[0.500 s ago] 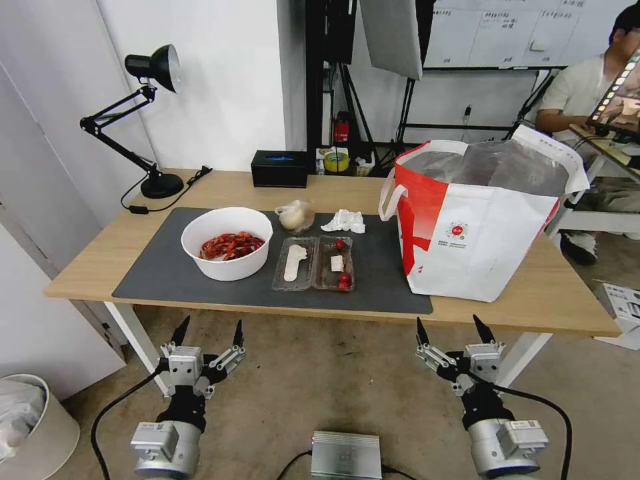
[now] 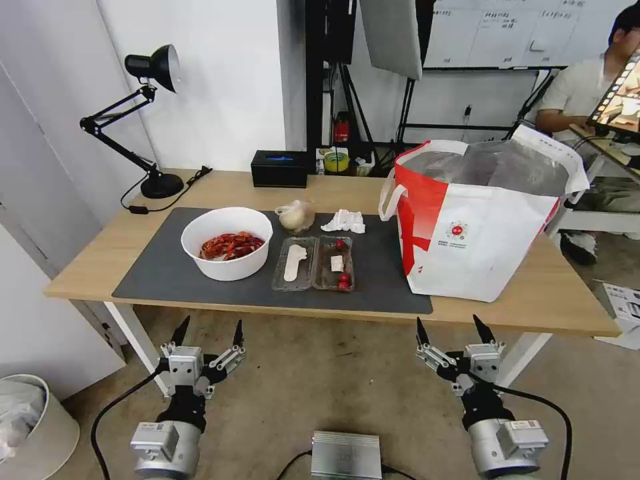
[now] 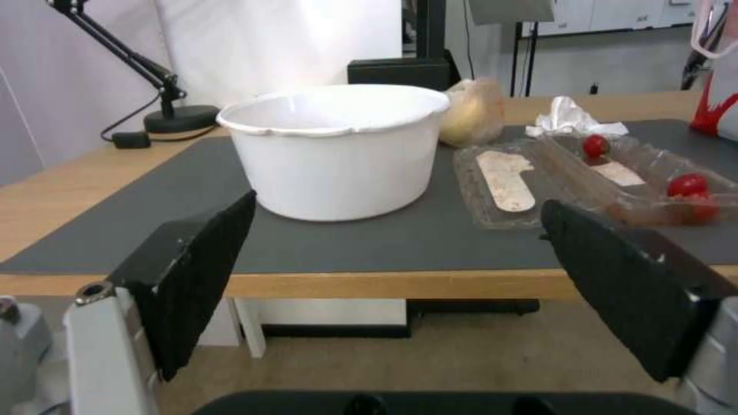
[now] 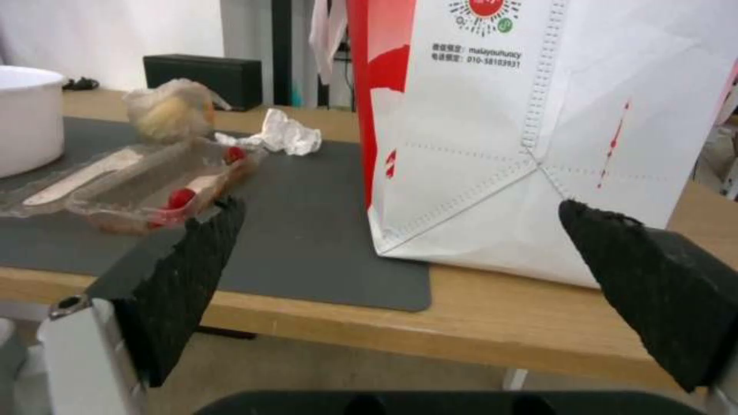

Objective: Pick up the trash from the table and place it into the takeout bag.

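Nothing has moved since the earlier frame: both arms are held in front of the table (image 2: 87,270) edge, above table height, the left claw (image 2: 207,331) and right claw (image 2: 451,327) spread wide and empty. The bowl (image 2: 227,242), tray (image 2: 313,263), tissue (image 2: 344,221) and small bag (image 2: 295,215) lie on the mat, the takeout bag (image 2: 477,220) beside them. No pickup has begun; the next move calls for reaching out to one item.

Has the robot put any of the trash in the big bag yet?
Not yet. The bowl of red shells, the clear tray, the tissue and the little bag with a beige lump all sit on the mat. The left gripper and right gripper are open, holding nothing, in front of the table's front edge, above table height. All four pieces are left for the takeout bag.
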`<state>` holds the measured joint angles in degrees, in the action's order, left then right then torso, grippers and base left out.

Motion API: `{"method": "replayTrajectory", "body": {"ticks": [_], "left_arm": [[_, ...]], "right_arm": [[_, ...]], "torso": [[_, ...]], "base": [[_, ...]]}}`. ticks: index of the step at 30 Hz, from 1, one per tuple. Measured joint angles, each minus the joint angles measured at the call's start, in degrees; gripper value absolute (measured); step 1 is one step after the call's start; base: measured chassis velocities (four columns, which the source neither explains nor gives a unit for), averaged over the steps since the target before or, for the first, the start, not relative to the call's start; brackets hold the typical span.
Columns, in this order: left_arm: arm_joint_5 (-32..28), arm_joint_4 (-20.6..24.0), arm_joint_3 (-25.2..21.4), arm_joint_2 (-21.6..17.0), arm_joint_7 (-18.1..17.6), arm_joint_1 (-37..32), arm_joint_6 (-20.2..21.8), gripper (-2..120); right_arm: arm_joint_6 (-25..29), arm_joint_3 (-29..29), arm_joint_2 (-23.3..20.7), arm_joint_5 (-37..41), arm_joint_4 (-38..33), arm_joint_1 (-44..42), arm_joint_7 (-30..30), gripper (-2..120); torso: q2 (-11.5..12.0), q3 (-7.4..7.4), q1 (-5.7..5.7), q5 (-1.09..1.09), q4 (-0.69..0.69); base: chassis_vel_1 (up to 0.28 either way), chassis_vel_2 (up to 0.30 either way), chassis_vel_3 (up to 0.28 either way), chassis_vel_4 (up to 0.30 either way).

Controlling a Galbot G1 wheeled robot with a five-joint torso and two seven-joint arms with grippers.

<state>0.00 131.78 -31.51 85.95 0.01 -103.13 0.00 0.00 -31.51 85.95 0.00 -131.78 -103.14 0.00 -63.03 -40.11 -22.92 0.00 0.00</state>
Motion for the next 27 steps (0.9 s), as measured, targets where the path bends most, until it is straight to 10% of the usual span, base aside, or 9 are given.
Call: {"method": "replayTrajectory", "body": {"ticks": [8,13,27], "left_arm": [[-0.5,-0.2,0.2,0.2,-0.1,0.1,0.3,100],[-8.7,-3.4,3.0,4.2,-4.7,1.7,7.7,100],[-17.5,-0.9,3.3,5.4,-6.8,3.4,8.8,100]], "right_arm": [[-4.3,2.1,-4.6,3.0,3.0,3.3,0.9,100],[-12.0,6.4,-13.9,9.3,9.7,10.7,2.5,100],[-9.9,6.5,-14.4,10.7,8.3,11.3,2.2,100]], "torso": [[0.0,0.0,0.01,0.0,-0.02],[0.0,-0.01,-0.01,0.0,0.03],[0.0,0.0,0.0,0.01,0.0]], "base": [[0.0,0.0,0.0,0.0],[0.0,0.0,0.0,0.0],[0.0,0.0,0.0,0.0]]}}
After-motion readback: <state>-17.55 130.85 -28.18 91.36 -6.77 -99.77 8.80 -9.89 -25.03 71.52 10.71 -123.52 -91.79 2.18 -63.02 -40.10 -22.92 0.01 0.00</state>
